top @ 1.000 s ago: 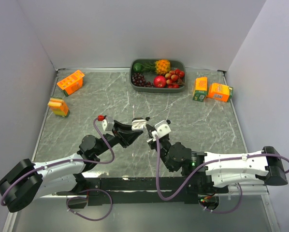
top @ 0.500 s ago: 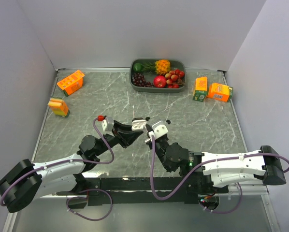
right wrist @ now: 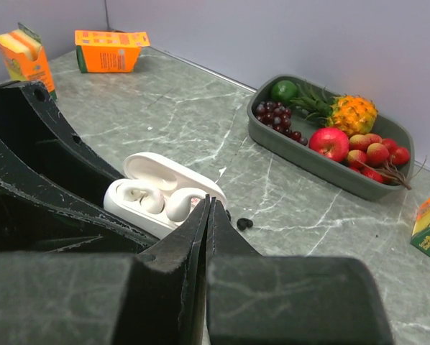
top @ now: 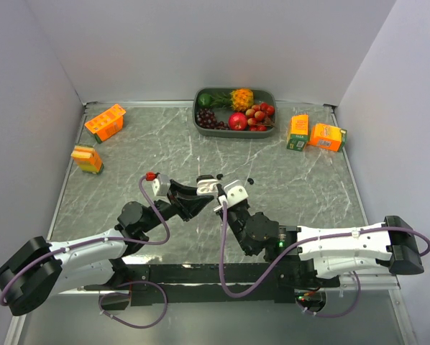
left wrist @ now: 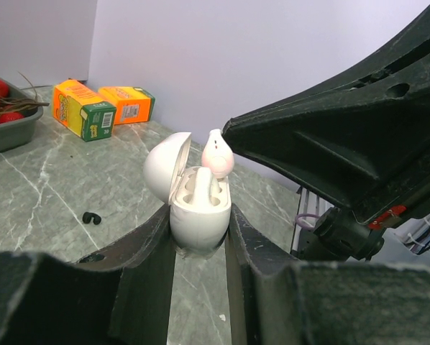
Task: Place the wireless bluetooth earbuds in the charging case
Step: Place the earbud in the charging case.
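My left gripper [top: 198, 189] is shut on the white charging case [left wrist: 199, 219], lid open, held high above the table. One white earbud [right wrist: 139, 198] sits in its slot. The second white earbud [left wrist: 215, 152] stands up out of the other slot and also shows in the right wrist view [right wrist: 180, 206]. My right gripper [right wrist: 208, 202] is shut, jaws pressed together, and its tips touch this raised earbud. In the left wrist view it [left wrist: 228, 131] is right beside the bud. A small black earbud [right wrist: 242, 223] lies on the table just past the case.
A grey tray [top: 198, 122] of fruit stands at the back middle. Two orange juice boxes [top: 105, 122] [top: 87, 159] lie at the far left. Two more [top: 298, 133] [top: 327, 136] stand at the back right.
My right gripper has hardly moved and is still beside the case. The left gripper and the case have stayed put.
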Robot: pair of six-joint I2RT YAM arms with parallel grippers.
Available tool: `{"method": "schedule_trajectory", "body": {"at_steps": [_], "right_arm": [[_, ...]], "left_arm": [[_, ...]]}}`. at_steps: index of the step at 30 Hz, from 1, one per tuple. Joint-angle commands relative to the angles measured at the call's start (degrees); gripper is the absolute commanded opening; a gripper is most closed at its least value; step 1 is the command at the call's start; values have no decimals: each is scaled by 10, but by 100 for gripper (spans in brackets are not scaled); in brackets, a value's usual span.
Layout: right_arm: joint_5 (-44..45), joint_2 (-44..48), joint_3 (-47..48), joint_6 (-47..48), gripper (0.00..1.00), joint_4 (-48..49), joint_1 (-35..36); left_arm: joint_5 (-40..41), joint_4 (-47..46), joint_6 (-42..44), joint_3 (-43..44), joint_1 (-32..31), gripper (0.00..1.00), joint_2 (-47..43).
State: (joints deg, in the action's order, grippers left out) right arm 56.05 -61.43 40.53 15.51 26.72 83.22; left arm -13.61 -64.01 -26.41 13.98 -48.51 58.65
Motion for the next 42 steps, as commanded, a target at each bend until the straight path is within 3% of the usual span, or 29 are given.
{"method": "schedule_trajectory", "body": {"at_steps": [1,15,27,42], "right_arm": [[-1,3,20,-4,0,3,0],[-5,9,4,-4,0,-13,0],[-14,21,-23,67,0,38,-1],[-41,9,-1,-11,0,-35,1]], "left_arm": [[8,-27,-1,11,-4,1,-14],[17,-23,2,18,-4,1,-18],[12,-24,0,18,-4,1,-16],[17,-27,0,23,-3,1,-13]]}}
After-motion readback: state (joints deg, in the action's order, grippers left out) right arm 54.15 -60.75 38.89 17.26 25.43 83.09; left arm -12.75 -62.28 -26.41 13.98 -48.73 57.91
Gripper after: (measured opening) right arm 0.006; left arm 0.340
